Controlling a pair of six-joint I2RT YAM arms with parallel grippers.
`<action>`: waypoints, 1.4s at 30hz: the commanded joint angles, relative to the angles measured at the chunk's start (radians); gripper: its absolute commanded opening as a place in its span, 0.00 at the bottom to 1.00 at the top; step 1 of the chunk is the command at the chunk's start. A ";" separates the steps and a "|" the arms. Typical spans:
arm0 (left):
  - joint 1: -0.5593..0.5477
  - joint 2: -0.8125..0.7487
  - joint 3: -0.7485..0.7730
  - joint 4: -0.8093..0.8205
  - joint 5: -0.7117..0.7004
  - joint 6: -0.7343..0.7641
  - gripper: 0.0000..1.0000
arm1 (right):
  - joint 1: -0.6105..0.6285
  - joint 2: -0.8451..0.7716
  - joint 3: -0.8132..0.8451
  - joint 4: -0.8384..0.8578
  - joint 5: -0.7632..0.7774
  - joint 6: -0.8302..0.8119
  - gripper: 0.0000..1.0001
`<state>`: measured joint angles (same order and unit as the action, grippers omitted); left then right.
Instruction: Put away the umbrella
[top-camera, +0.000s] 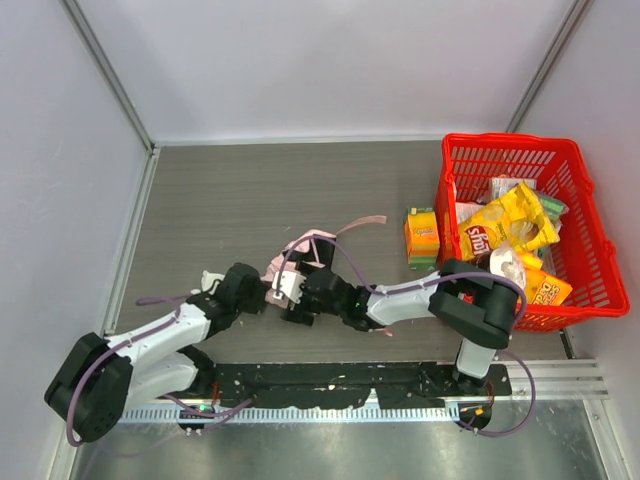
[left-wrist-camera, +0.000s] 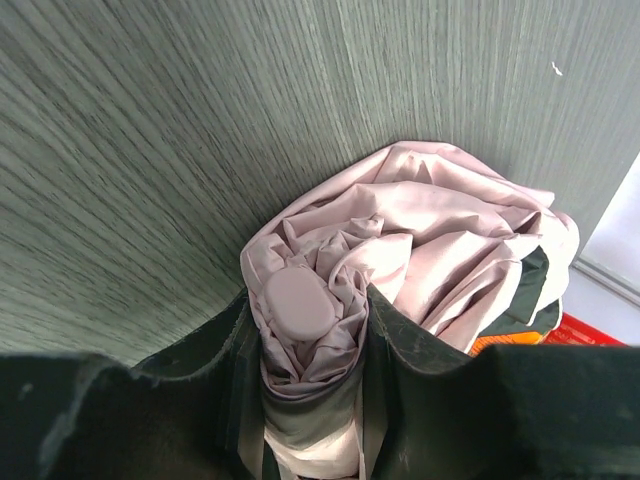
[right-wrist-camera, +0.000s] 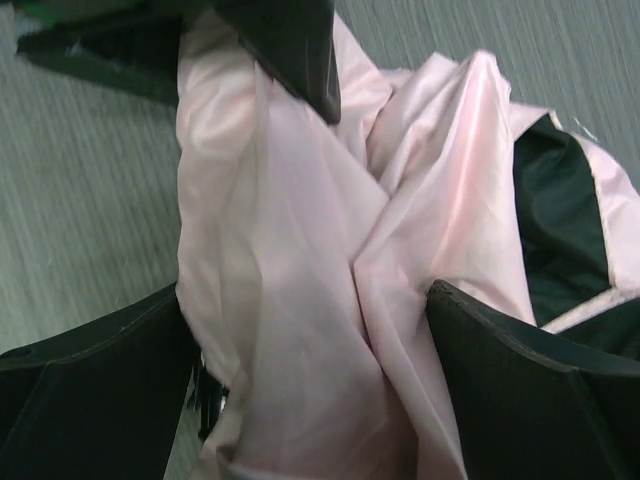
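Top view: the umbrella (top-camera: 300, 250) is a crumpled pink wad on the table (top-camera: 250, 180), well left of the red basket (top-camera: 590, 230) of snack bags (top-camera: 510, 225). Its strap (top-camera: 360, 221) trails toward the basket. My left gripper (top-camera: 262, 290) is on the umbrella's far-from-basket side and my right gripper (top-camera: 300, 296) is on the basket side, the two nearly touching.

Left wrist view: my left gripper (left-wrist-camera: 305, 330) is clamped on the umbrella (left-wrist-camera: 420, 230), with the fingers (left-wrist-camera: 200, 360) squeezing a bunched end that has a rounded pink cap (left-wrist-camera: 297, 300) sticking out. A sliver of the basket (left-wrist-camera: 590, 330) peeks past the fabric.

Right wrist view: my right gripper (right-wrist-camera: 310, 350) is spread wide, straddling loose folds of the umbrella (right-wrist-camera: 290, 260), not pinching.
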<state>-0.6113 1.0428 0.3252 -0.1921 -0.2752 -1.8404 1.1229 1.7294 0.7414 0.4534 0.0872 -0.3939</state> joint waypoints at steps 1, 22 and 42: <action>-0.002 0.049 0.008 -0.161 0.030 -0.006 0.00 | 0.018 0.056 0.110 0.016 0.062 -0.052 0.95; 0.001 -0.079 -0.044 -0.101 -0.027 -0.031 0.04 | 0.029 0.191 0.193 -0.296 0.096 -0.034 0.01; 0.082 -0.583 -0.239 0.080 -0.061 0.273 1.00 | -0.298 0.421 0.432 -0.553 -0.785 0.374 0.01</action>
<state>-0.5343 0.4572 0.1074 -0.2234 -0.3996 -1.6306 0.8577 1.9945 1.1477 0.1486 -0.5434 -0.1513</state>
